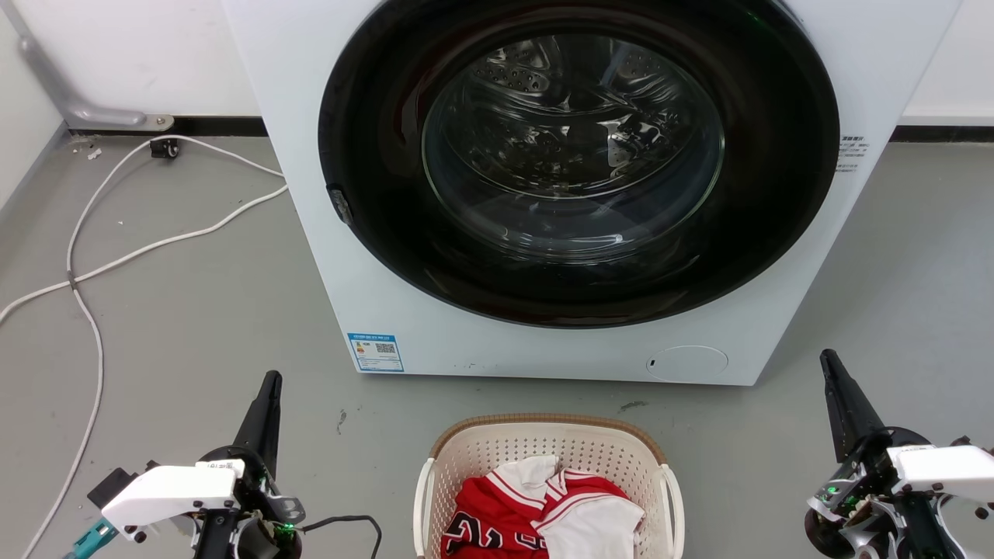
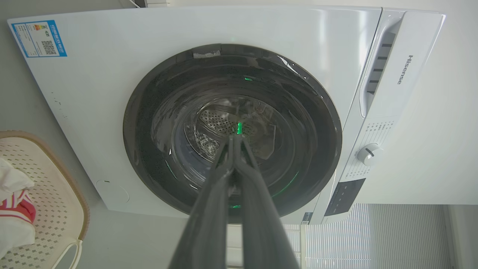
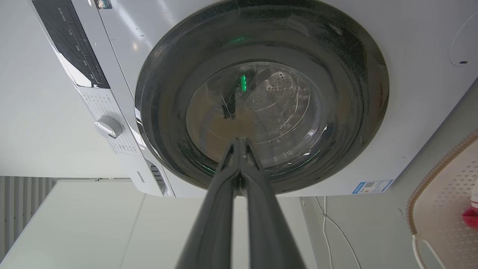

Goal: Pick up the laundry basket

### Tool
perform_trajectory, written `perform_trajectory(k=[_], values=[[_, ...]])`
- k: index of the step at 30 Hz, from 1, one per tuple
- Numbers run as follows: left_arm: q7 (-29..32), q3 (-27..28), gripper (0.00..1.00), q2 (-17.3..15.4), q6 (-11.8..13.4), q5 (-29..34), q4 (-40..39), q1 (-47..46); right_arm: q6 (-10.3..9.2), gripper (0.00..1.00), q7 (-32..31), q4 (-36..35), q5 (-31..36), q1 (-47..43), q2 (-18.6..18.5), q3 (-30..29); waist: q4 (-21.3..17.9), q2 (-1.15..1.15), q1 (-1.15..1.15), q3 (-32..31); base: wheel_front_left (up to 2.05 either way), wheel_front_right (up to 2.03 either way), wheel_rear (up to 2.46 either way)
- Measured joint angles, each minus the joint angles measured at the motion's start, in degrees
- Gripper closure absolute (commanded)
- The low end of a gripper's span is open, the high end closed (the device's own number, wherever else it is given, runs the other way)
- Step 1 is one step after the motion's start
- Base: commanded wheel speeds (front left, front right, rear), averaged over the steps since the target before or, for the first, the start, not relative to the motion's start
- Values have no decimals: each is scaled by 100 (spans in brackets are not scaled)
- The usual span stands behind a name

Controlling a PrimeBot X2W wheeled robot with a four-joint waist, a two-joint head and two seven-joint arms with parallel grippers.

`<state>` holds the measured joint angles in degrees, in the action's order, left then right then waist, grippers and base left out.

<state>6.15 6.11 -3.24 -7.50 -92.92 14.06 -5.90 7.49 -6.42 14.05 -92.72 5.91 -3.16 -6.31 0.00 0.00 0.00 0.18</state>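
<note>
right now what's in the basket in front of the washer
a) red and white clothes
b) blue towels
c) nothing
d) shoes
a: red and white clothes lie bunched inside the basket, which sits on the floor just in front of the washer.

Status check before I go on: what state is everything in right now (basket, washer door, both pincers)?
laundry basket: upright on the floor, not gripped, holding clothes
red and white clothes: bunched inside the basket
washer door: shut
left pincer: shut, empty, apart from the basket, which is on its right
right pincer: shut, empty, apart from the basket, which is on its left
</note>
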Motion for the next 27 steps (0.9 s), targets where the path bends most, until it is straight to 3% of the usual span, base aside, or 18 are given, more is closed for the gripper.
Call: perform_trajectory(k=[27], values=[[22,13,100,13,0,24,0,-1,0,100,-9,1,2,1,7,-8,0,0,0,0,0,0,0]])
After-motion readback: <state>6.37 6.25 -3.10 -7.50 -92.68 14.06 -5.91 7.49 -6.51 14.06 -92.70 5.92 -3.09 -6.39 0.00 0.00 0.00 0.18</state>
